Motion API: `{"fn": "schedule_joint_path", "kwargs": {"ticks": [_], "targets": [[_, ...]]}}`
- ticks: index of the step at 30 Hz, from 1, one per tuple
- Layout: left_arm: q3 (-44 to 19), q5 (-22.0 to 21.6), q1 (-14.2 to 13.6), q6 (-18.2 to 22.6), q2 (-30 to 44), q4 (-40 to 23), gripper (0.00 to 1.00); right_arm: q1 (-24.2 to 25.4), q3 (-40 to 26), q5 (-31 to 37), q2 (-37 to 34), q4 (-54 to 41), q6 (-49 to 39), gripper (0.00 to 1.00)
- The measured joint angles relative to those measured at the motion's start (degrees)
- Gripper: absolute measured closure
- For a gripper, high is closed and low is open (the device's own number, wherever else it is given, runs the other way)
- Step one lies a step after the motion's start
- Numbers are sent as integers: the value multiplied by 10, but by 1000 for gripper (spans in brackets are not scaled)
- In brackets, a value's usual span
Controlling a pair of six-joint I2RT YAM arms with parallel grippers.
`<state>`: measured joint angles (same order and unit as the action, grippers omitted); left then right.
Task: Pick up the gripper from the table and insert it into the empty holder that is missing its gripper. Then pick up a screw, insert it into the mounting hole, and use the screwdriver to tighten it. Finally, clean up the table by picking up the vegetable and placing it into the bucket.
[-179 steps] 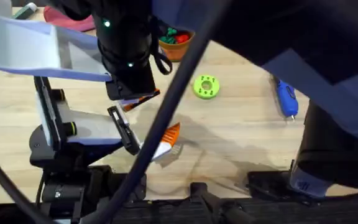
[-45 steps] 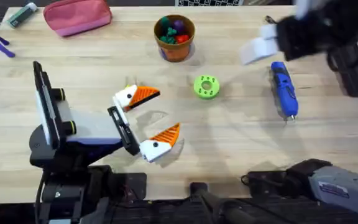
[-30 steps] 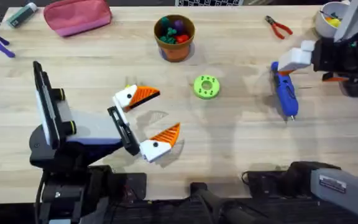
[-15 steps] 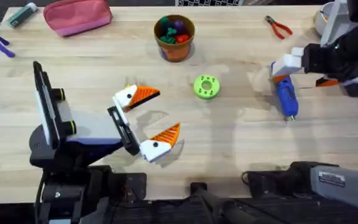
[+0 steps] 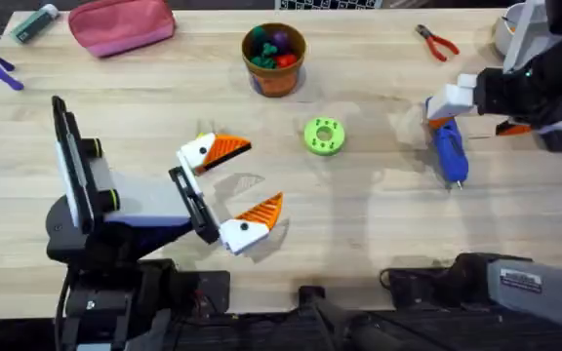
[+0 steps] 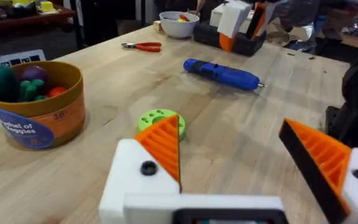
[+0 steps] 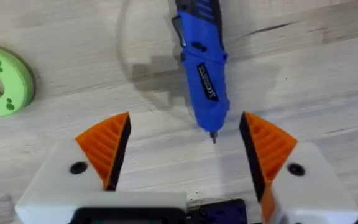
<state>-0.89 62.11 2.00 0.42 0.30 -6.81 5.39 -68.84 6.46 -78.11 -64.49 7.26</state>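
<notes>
I see even, bright light from above on the table (image 5: 359, 214), with soft faint shadows and no harsh glare. My left wrist view blurs in the far background; the screwdriver (image 7: 202, 68) looks sharp beneath my right wrist.

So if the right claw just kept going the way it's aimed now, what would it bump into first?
Most likely the screwdriver. In the right wrist view the right gripper is open, and the screwdriver's thin metal tip sits in the gap between its orange pads. How much height is left above the tool is hard to judge.
</notes>
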Motion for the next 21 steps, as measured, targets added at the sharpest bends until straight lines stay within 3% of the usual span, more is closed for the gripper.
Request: {"fn": "schedule_joint_path", "kwargs": {"ticks": [12,14,16,21], "targets": [[0,0,0,0,0,0,11,0,0,0,0,2,0,9],[0,0,0,0,0,0,57,0,0,0,0,2,0,8],[0,0,0,-1,0,0,211,0,0,0,0,2,0,8],[0,0,0,2,0,0,881,0,0,0,0,2,0,9]]}}
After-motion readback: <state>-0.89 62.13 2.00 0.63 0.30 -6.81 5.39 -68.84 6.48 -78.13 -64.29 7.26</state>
